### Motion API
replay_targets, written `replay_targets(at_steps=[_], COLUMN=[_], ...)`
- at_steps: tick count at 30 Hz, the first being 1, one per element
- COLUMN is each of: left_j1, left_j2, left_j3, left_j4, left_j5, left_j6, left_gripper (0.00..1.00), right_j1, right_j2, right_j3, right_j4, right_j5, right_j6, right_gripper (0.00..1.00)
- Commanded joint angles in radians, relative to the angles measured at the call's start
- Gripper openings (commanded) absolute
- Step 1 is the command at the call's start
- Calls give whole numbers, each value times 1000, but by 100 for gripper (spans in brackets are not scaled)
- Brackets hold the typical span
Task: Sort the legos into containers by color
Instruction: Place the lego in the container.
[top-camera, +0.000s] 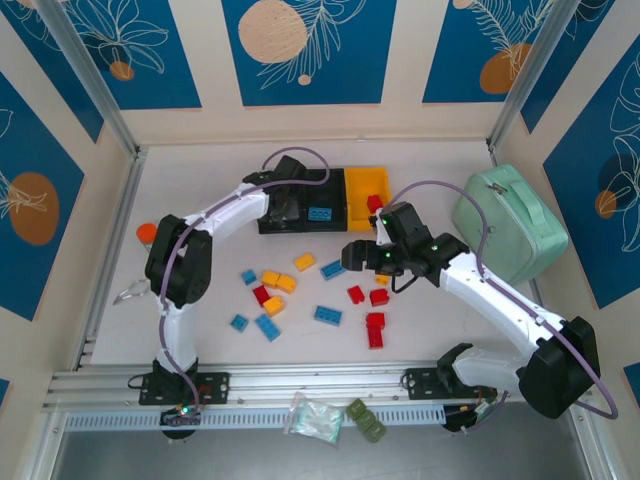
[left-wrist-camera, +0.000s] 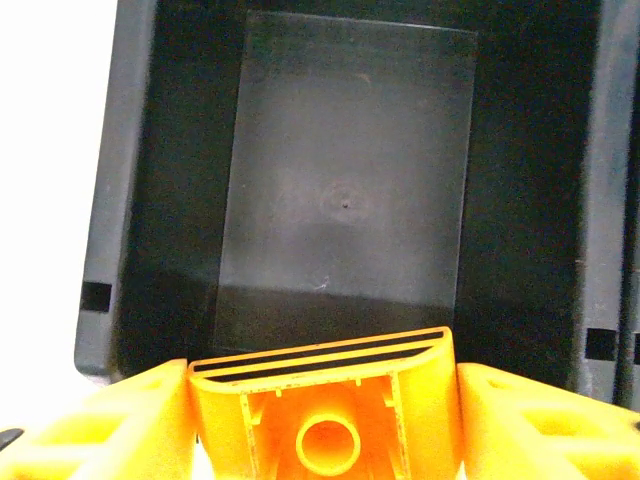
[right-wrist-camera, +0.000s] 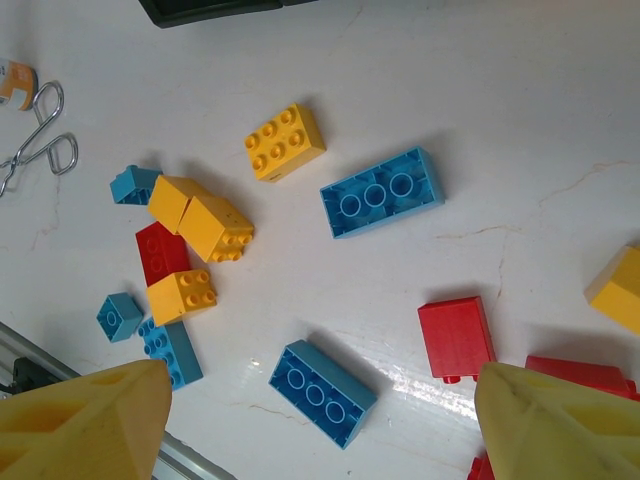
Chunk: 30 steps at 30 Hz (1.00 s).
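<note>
My left gripper (left-wrist-camera: 322, 440) is shut on a yellow-orange lego (left-wrist-camera: 325, 400), whose hollow underside faces the camera, and holds it over the left black container (left-wrist-camera: 345, 200), which has nothing in it. From above, that gripper (top-camera: 285, 208) hangs over the row of containers. The middle black one (top-camera: 322, 228) holds a blue lego (top-camera: 320, 215), and the yellow one (top-camera: 364, 183) has a red lego (top-camera: 374, 203) near its middle. My right gripper (right-wrist-camera: 320, 425) is open, high above a blue lego (right-wrist-camera: 322, 392). Blue, red and yellow legos lie loose around it.
A mint-green case (top-camera: 508, 222) stands at the right. An orange-capped jar (top-camera: 147, 234) and metal tongs (top-camera: 130, 294) lie at the left. A plastic bag (top-camera: 315, 418) and a green lump (top-camera: 365, 420) rest on the front rail. Loose legos cover the table's middle.
</note>
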<state>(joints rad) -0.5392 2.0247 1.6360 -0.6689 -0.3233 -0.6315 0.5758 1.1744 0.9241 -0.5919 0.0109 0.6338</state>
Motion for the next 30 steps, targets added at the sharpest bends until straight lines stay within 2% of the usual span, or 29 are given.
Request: replay_targets(at_steps=[1, 7, 13, 19, 26, 30], left_j1=[5, 5, -3, -21, -42, -58], left_j2=[20, 13, -35, -160, -330, -423], left_j3=[33, 33, 11, -92, -270, -391], left_j4=[-1, -3, 3, 32, 108, 171], left_j5=[-10, 3, 26, 81, 239, 349], left_j6=[15, 15, 29, 58, 115, 130], left_gripper=[68, 74, 73, 73, 73, 73], right_j1=[1, 1, 1, -18, -76, -101], right_j2=[-12, -7, -2, 14, 74, 119], right_j3=[-1, -5, -1, 13, 36, 27], right_j4=[-18, -11, -24, -91, -212, -213], right_j5=[2, 4, 12, 66, 160, 190], right_j6=[10, 15, 11, 18, 122, 169], right_gripper=[80, 80, 80, 80, 81, 81])
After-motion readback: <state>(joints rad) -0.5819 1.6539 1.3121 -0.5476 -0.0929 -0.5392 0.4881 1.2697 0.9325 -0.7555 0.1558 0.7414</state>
